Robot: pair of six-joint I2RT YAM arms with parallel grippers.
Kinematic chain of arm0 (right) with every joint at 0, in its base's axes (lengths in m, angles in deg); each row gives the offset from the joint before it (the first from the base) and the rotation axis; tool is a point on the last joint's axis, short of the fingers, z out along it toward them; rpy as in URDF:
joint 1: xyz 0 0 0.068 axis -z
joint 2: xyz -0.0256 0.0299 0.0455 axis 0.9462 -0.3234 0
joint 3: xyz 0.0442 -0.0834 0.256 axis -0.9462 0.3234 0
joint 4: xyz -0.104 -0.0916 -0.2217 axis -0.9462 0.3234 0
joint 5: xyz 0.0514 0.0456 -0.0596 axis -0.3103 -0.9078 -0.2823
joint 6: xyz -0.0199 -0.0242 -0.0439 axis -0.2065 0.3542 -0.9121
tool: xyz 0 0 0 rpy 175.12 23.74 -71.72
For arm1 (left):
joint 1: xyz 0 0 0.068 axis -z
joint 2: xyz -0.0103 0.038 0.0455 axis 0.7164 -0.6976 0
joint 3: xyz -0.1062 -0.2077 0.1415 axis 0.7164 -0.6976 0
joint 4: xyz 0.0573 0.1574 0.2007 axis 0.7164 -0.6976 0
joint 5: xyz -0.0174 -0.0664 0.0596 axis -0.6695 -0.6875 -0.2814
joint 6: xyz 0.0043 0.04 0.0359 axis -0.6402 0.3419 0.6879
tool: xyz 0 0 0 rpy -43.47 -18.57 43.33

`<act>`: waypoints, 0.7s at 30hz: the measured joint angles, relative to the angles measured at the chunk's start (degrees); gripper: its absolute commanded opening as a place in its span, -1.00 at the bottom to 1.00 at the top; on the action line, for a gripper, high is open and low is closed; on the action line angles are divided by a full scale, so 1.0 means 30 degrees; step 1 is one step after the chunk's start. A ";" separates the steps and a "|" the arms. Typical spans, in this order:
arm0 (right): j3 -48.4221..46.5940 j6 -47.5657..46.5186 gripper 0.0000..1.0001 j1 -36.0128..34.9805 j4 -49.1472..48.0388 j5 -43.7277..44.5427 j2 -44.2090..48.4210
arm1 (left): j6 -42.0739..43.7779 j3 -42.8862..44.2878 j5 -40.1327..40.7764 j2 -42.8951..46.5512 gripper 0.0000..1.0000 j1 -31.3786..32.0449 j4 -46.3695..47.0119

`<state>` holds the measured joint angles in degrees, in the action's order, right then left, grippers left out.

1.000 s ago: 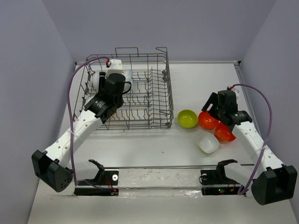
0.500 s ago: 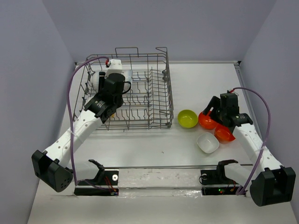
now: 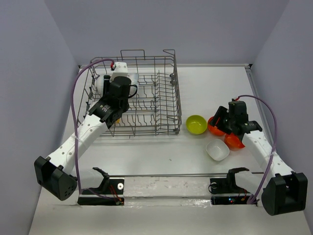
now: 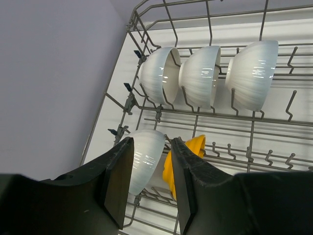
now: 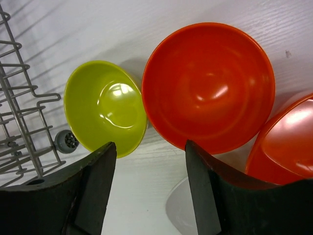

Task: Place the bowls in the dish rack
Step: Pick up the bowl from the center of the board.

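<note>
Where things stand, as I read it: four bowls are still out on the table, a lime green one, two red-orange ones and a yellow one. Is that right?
Not quite. The fourth is a white bowl, not yellow, as the top external view shows. The rest holds: the lime green bowl, the far red-orange bowl and the near red-orange bowl are still out on the table.

No legible text, label, brand or number is showing on the bowls [image 5: 208, 88] or the dish rack [image 3: 168, 98]; nothing readable is appearing elsewhere.
</note>
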<state>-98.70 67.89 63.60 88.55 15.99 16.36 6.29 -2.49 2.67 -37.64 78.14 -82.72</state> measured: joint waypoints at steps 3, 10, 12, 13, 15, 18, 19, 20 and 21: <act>0.0313 0.0000 0.25 0.0000 0.0044 -0.0401 0.0051 | 0.0000 0.0007 -0.0051 -0.0160 -0.02 -0.0080 -0.0007; 0.0335 -0.0138 0.25 0.0000 0.0291 -0.0401 0.0503 | -0.0007 0.0007 -0.0058 -0.0350 -0.02 -0.0080 -0.0015; 0.0335 -0.0124 0.25 0.0000 0.0401 -0.0386 0.0692 | -0.0015 0.0007 -0.0051 -0.0364 -0.02 -0.0080 -0.0015; 0.0335 -0.0124 0.24 0.0000 0.0423 -0.0386 0.0772 | -0.0015 0.0000 -0.0058 -0.0372 -0.02 -0.0080 -0.0015; 0.0335 -0.0117 0.24 0.0000 0.0452 -0.0291 0.0794 | -0.0015 0.0007 -0.0058 -0.0372 -0.02 -0.0080 -0.0007; 0.0335 0.0044 0.25 0.0000 0.0554 -0.0080 0.0648 | -0.0051 0.0007 -0.0066 -0.0386 -0.02 -0.0080 -0.0015; 0.0335 0.0204 0.24 0.0000 0.0554 -0.0066 0.0525 | -0.0051 0.0007 -0.0066 -0.0401 -0.02 -0.0080 -0.0007; 0.0335 0.0284 0.24 0.0007 0.0546 -0.0080 0.0408 | -0.0051 0.0007 -0.0066 -0.0415 -0.02 -0.0080 -0.0015; 0.0335 0.0459 0.24 0.0000 0.0525 -0.0175 0.0321 | -0.0058 0.0007 -0.0066 -0.0444 -0.02 -0.0080 -0.0015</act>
<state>-97.70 69.27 63.60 90.12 15.47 17.32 6.11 -2.47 2.47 -38.98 77.90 -82.77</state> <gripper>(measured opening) 0.621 0.488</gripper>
